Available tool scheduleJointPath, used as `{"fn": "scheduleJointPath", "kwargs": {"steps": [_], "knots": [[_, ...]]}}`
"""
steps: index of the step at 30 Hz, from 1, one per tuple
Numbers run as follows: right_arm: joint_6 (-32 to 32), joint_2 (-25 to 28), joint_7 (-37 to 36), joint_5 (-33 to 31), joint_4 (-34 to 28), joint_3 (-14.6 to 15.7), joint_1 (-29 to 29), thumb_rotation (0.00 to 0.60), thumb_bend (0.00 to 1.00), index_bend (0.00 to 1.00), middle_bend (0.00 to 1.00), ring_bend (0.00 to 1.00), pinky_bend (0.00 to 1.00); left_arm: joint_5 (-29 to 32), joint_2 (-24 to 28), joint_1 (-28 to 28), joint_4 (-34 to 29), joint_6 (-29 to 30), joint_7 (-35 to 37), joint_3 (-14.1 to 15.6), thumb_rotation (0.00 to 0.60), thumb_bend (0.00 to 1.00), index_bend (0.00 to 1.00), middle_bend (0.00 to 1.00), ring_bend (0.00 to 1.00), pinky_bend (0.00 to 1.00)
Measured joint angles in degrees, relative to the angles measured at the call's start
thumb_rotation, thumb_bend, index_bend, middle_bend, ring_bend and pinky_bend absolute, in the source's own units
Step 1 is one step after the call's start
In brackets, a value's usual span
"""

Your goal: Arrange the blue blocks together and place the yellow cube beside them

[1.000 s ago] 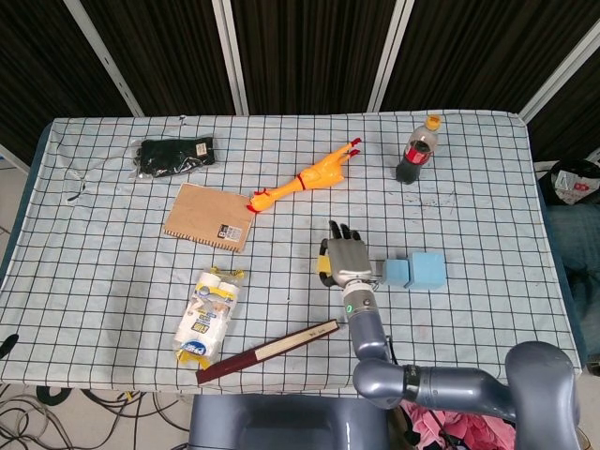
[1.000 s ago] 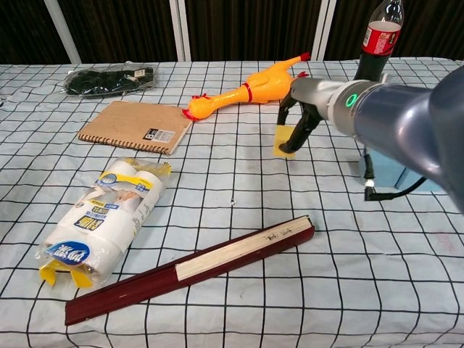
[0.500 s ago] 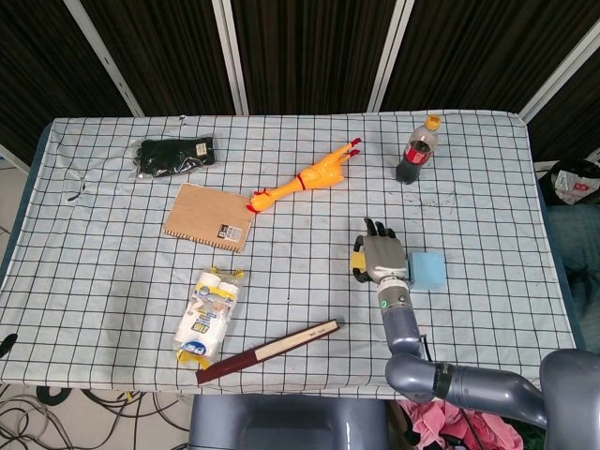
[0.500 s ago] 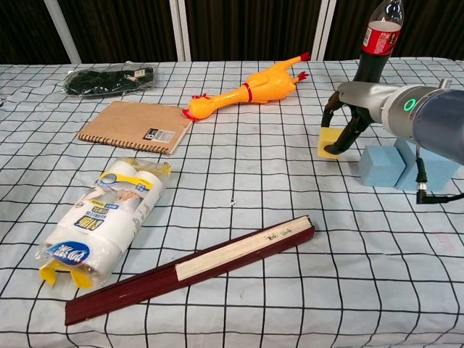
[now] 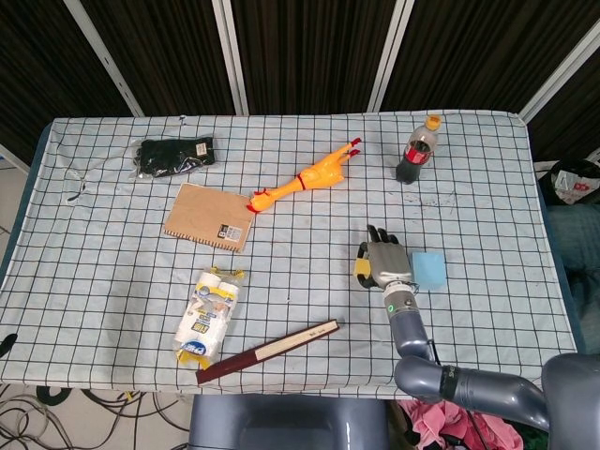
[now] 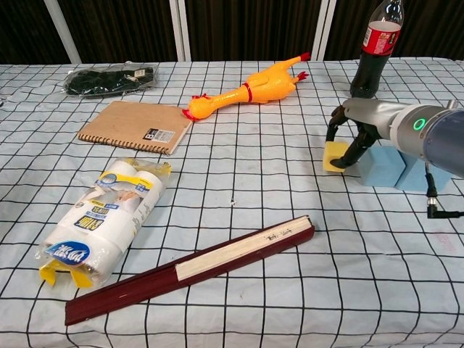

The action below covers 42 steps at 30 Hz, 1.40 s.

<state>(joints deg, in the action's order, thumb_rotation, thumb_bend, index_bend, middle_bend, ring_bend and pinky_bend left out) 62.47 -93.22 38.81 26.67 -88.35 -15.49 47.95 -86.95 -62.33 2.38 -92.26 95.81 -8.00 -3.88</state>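
My right hand (image 5: 387,265) (image 6: 353,130) holds the yellow cube (image 6: 335,156) (image 5: 361,268) between its dark fingers, low at the tablecloth. The cube sits just off the left side of the two light blue blocks. Those blocks (image 6: 378,167) (image 6: 415,172) stand side by side and touching. In the head view the hand covers the nearer block and only the right blue block (image 5: 429,270) shows. My left hand's fingertips show at the left edge of the head view.
A cola bottle (image 6: 375,47) stands behind the blocks. A rubber chicken (image 6: 250,88), a brown notebook (image 6: 134,126) and a black pouch (image 6: 109,78) lie further left. A tissue pack (image 6: 101,217) and a dark red book (image 6: 192,268) lie near the front edge.
My right hand has carried the yellow cube rightward and down, from the table's middle to the left side of the blue blocks.
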Motion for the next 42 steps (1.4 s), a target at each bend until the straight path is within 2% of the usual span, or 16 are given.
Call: {"fn": "scheduleJointPath", "kwargs": {"steps": [18, 42], "knots": [[-6.97, 2.71, -4.96, 3.54, 2.45, 2.52, -1.17, 0.600, 0.30, 0.46, 0.00, 0.00, 0.09, 0.11, -0.01, 0.02, -0.05, -0.01, -0.22, -0.04, 0.600, 0.04, 0.21, 0.06, 0.00, 0.00], [-11.82, 4.80, -10.11, 5.89, 4.87, 4.22, -0.95, 0.600, 0.30, 0.39, 0.00, 0.00, 0.09, 0.45, -0.26, -0.01, -0.02, 0.02, -0.99, -0.26, 0.600, 0.04, 0.21, 0.06, 0.00, 0.00]]}}
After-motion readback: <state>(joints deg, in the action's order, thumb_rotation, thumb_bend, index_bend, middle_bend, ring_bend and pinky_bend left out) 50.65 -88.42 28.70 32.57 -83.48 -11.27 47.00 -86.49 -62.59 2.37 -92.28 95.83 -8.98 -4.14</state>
